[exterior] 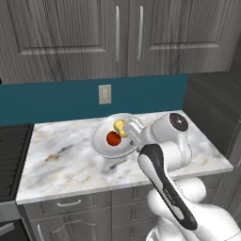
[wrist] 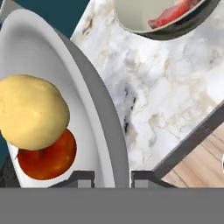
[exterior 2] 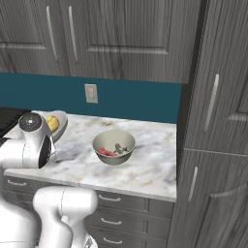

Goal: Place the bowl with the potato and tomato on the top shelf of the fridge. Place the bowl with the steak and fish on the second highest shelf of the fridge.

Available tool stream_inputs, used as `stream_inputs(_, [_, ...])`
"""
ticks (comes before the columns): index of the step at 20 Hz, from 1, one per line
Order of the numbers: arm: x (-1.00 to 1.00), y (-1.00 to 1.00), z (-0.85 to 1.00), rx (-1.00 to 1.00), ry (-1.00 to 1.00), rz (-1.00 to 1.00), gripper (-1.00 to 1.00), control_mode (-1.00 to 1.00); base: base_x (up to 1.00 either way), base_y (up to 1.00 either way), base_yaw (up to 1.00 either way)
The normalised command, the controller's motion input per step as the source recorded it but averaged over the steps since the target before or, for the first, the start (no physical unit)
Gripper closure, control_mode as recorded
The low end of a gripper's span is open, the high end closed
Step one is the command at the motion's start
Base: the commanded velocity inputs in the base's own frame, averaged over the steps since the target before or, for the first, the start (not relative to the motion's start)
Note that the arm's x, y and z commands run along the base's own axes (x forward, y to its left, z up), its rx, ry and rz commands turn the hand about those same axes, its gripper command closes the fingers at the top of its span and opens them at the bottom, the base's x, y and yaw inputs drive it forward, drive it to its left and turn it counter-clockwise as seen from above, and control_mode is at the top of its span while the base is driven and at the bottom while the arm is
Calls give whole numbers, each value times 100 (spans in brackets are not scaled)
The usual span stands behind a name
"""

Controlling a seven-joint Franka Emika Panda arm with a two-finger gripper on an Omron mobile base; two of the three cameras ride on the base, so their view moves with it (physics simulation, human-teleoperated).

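Observation:
A wide pale bowl (exterior: pixel 109 137) holds a yellow potato (wrist: pixel 33 111) and a red tomato (wrist: pixel 48 157). My gripper (wrist: pixel 111 177) is shut on its near rim, one finger inside the wall and one outside. The bowl hangs tilted, slightly above the marble counter (exterior: pixel 61 160). In the right base view the same bowl (exterior 2: pixel 57 122) peeks out behind my arm. A second, olive-grey bowl (exterior 2: pixel 114 147) with the red steak (exterior 2: pixel 104 152) and grey fish (exterior 2: pixel 121 147) stands on the counter to the right. The fridge shelves are out of view.
Dark wood wall cabinets hang above the counter, and a wall outlet (exterior: pixel 105 94) sits on the teal backsplash. A dark stove (exterior: pixel 12 155) borders the counter's left end. Tall dark panels with long handles (exterior 2: pixel 213 145) rise at its right end. Drawers run below.

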Motion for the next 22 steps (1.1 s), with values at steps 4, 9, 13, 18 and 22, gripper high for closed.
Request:
stream_inputs(4, [-85, -56, 100, 30, 0, -28, 100, -100, 0, 0, 0])
stream_inputs(9, [-76, -37, 66, 14, -1, -23, 100, -100, 0, 0, 0])
stream_inputs(13, [-24, -8, 0, 0, -4, -4, 100, 100, -61, -15, -42])
stream_inputs(18, [0, 0, 0, 0, 0, 0, 100, 100, -11, 0, -92])
stream_inputs(22, [0, 0, 0, 0, 0, 0, 100, 100, 0, 0, -93])
